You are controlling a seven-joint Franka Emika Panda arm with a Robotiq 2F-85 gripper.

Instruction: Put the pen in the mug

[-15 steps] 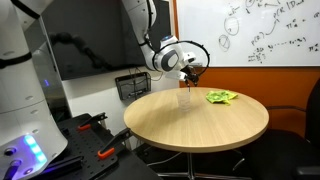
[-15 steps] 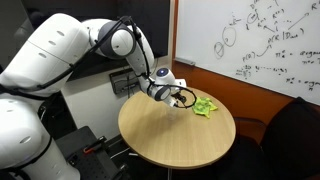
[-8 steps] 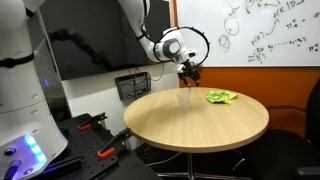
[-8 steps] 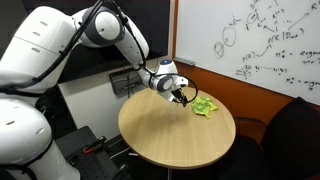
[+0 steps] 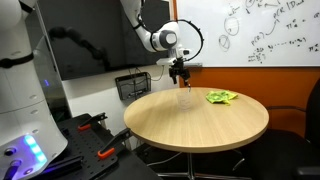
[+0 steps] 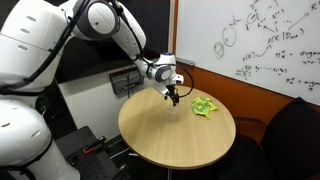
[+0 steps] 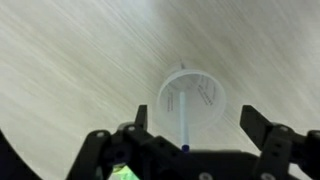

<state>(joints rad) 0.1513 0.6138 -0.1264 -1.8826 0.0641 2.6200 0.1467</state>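
Wrist view looks straight down into the translucent white plastic mug (image 7: 207, 92) on the round wooden table (image 7: 70, 60). The slim white pen with a blue end (image 7: 184, 120) stands inside it. The black pincer (image 7: 200, 128) hangs above, fingers spread apart, gripping nothing. Placement looks done; the next move probably calls for a straight lift clear of the pen's top.

The mug (image 5: 185, 97) stands on the table (image 5: 190, 128) near its middle, with the pen (image 7: 184, 115) inside it. The gripper (image 5: 181, 79) hangs above it. In an exterior view, a cloth (image 5: 221, 97) lies just right of it.
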